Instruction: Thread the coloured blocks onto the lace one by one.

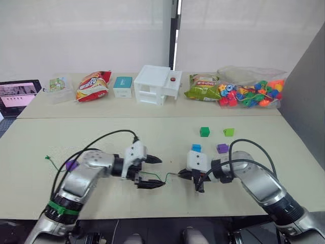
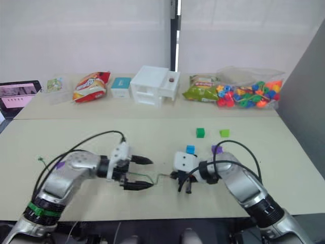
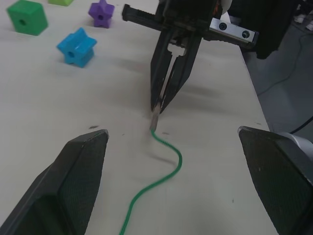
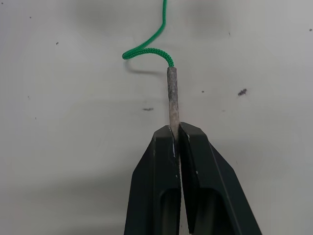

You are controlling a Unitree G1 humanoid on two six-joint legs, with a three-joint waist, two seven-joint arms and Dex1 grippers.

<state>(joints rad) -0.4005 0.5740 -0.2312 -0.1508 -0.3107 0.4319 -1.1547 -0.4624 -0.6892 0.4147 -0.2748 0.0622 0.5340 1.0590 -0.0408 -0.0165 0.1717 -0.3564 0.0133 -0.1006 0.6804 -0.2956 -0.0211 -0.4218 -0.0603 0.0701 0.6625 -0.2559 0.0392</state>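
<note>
The right end effector point(image 4: 175, 134) pinches the lace point(image 4: 171, 98) by its stiff grey tip, low over bare surface point(image 1: 167, 142). The left end effector point(image 1: 152, 173) sits spread wide around the cord, with the blocks point(image 1: 196, 148) just beyond.

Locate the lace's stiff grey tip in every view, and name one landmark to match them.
Left eye: lace tip, at right pincer.
Right eye, between both pincers.
Left wrist, under the right pincer's fingertips.
Right wrist, clamped centrally.
Landmark: blue block.

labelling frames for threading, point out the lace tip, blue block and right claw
lace tip point(image 4: 172, 98), right wrist view, mid grey stiff end
blue block point(image 3: 76, 46), left wrist view, top face beside its hole
right claw point(image 4: 177, 132), right wrist view, between fingertips
</note>
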